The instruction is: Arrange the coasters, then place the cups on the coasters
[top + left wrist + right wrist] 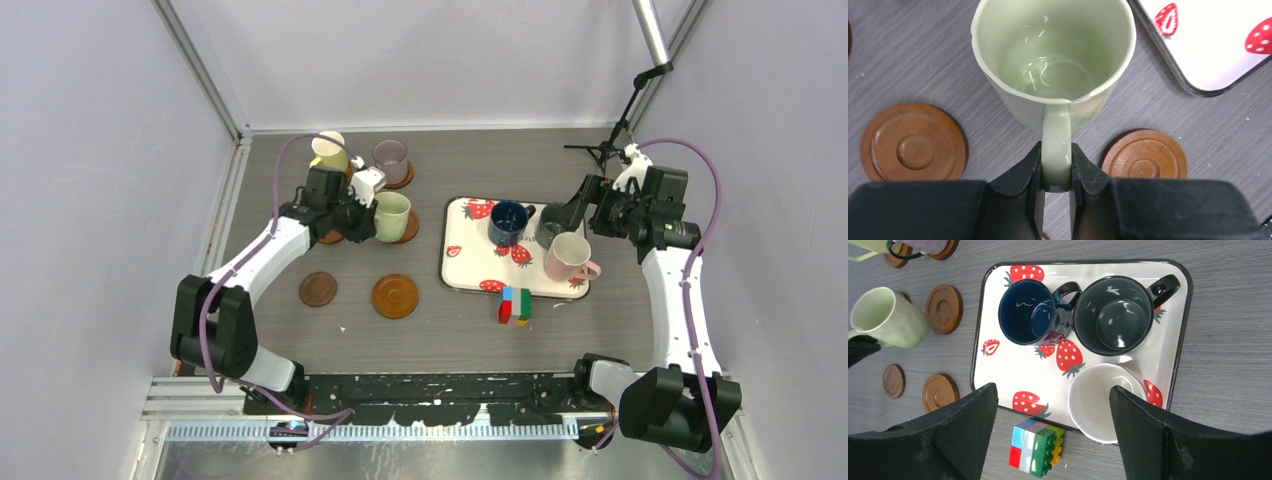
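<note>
My left gripper is shut on the handle of the light green cup, which hangs over the table between two bare brown coasters. From above, that cup is left of the tray. The pale yellow cup and the mauve cup stand on coasters at the back. A darker coaster and a brown one lie bare nearer the front. My right gripper is open above the tray. The dark blue cup, the grey cup and the pink cup stand there.
The white strawberry-print tray lies right of centre. A multicoloured block toy sits against its front edge. A thin black stand rises at the back right. Walls close in the table on both sides and at the back.
</note>
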Controlling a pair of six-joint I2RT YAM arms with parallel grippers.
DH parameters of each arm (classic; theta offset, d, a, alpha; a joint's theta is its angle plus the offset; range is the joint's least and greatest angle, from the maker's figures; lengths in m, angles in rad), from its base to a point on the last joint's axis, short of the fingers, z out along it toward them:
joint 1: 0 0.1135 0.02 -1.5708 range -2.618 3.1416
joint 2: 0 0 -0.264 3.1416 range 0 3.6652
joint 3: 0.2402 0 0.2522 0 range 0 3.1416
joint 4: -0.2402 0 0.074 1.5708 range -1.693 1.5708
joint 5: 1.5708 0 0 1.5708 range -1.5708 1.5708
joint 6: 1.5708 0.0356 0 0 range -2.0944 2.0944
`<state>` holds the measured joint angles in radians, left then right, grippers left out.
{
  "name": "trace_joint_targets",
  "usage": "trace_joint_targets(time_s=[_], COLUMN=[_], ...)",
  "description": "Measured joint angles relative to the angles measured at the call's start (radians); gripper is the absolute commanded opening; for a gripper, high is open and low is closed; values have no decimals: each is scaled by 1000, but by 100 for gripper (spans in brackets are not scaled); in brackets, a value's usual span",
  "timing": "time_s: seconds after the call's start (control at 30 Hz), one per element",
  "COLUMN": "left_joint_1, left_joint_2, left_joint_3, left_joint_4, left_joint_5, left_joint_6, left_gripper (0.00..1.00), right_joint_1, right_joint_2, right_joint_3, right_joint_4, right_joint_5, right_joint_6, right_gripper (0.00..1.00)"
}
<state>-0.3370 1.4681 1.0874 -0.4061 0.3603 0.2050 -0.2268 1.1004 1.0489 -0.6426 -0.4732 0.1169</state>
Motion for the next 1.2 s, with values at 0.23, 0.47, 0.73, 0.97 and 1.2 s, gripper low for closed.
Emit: trace_joint_targets(time_s=[0.23, 0.47, 0.73, 0.97, 1.2], left_joint_1=[64, 64, 64, 64, 64], left_joint_2=[-2, 14, 95, 159, 185], left_joint_3=[-137, -189, -195, -196, -196], left_joint_4=[162, 361, 489, 522, 559], left_joint_5=[36, 87, 93, 93, 93], left_joint_6=[-15, -23, -24, -19, -16], left_gripper=[0, 0, 0, 0, 0], right_joint_1=[0, 0, 0, 0, 0], right_joint_2=[8, 22, 29, 37, 37], right_joint_3=[0, -6, -6, -8, -11], right_joint_4=[7, 10, 13, 14, 14], right_joint_5=[0, 0, 0, 0, -4], right_joint_6=[0, 0, 3, 3, 3], right_gripper=[86, 86, 86, 86, 86])
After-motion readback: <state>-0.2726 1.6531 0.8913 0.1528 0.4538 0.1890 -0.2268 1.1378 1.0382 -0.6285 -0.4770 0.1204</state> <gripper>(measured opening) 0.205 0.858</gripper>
